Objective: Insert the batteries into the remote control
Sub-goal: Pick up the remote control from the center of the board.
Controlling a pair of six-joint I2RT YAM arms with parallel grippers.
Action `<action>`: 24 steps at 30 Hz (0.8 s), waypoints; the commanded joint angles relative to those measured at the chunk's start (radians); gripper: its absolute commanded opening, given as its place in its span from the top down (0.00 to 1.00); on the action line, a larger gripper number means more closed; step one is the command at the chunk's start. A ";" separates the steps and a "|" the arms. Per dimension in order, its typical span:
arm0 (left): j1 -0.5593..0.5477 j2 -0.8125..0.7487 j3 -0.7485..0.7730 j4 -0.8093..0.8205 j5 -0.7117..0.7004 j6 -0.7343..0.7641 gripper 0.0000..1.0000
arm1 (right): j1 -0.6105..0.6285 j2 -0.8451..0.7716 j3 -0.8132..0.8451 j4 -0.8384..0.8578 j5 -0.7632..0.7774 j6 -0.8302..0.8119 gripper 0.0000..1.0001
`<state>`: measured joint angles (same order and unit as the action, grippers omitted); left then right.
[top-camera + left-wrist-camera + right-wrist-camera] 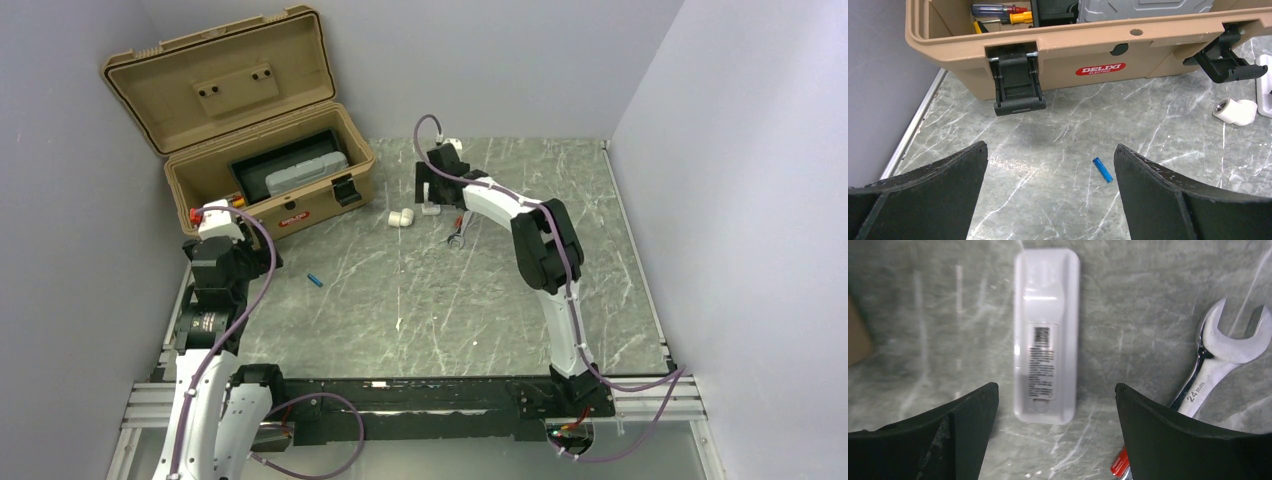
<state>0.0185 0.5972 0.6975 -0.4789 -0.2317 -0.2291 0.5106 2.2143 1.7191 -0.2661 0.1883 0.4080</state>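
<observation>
The remote control [1046, 335] is a slim white bar lying back-up on the table, with a dark printed label. It also shows in the top view [430, 209]. My right gripper [1055, 386] is open and empty, hovering just above the remote's near end, with one jaw on each side [430, 192]. One orange-red battery [1120, 464] peeks out beside the right finger, mostly hidden. My left gripper [1050, 146] is open and empty above bare table near the toolbox front [255, 258]. One other battery, a blue one, is in view.
An open tan toolbox [270, 190] stands at the back left, with screwdrivers [998, 10] inside. A small blue battery [1102, 169] lies near my left gripper. A white pipe elbow [401, 217] and a silver wrench [1218, 355] flank the remote.
</observation>
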 commanded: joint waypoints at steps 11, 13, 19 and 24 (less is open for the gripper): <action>0.005 0.020 0.020 0.028 0.060 0.023 0.01 | 0.015 0.074 0.033 -0.022 0.075 -0.034 0.16; 0.005 0.021 0.019 0.028 0.065 0.023 0.01 | 0.020 0.089 0.055 -0.044 0.095 -0.046 0.21; 0.005 0.032 0.022 0.028 0.074 0.024 0.01 | 0.041 0.098 0.059 -0.067 0.150 -0.079 0.37; 0.004 0.033 0.020 0.028 0.079 0.026 0.01 | 0.062 0.121 0.078 -0.099 0.203 -0.104 0.38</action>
<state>0.0185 0.6300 0.6979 -0.4767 -0.1753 -0.2218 0.5510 2.3051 1.7573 -0.3126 0.3248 0.3416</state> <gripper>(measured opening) 0.992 0.616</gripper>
